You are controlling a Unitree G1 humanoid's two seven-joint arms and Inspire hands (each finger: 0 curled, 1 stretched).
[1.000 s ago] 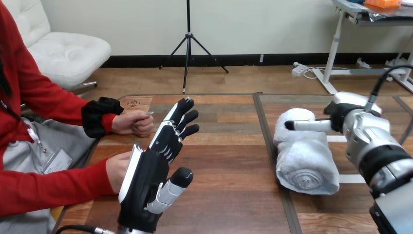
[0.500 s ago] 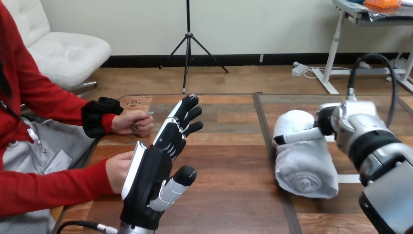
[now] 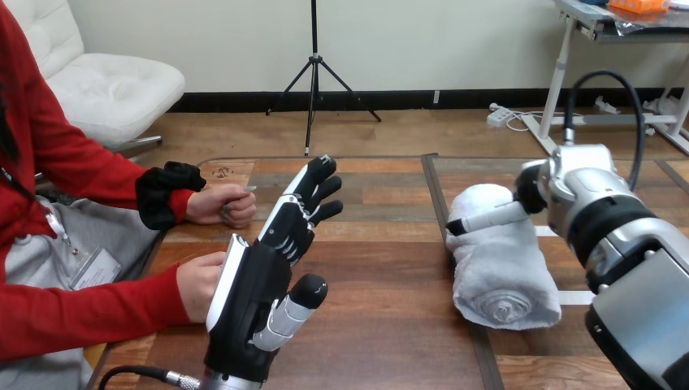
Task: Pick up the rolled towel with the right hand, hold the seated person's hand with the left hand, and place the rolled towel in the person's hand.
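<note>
At the wooden table [image 3: 382, 284], seen from the head camera, the robot's right hand [image 3: 491, 217] is resting on the far, upper end of the rolled towel [image 3: 504, 268], its silver forearm reaching in from the lower right; whether it is gripping the towel cannot be told. The towel, white and nubby like terry cloth, is lying as a thick cylinder on the right half of the table, just right of a dark seam in the planks, its spiral end facing the camera. Well apart from it, the left hand [image 3: 268, 276] is standing on edge, fingers straight and slightly fanned, thumb jutting right, holding nothing. The person's nearer hand [image 3: 195, 284] is lying just beside its white back shell; contact between the two cannot be made out. The person's farther hand [image 3: 226, 205] is sitting curled at the table's left edge.
</note>
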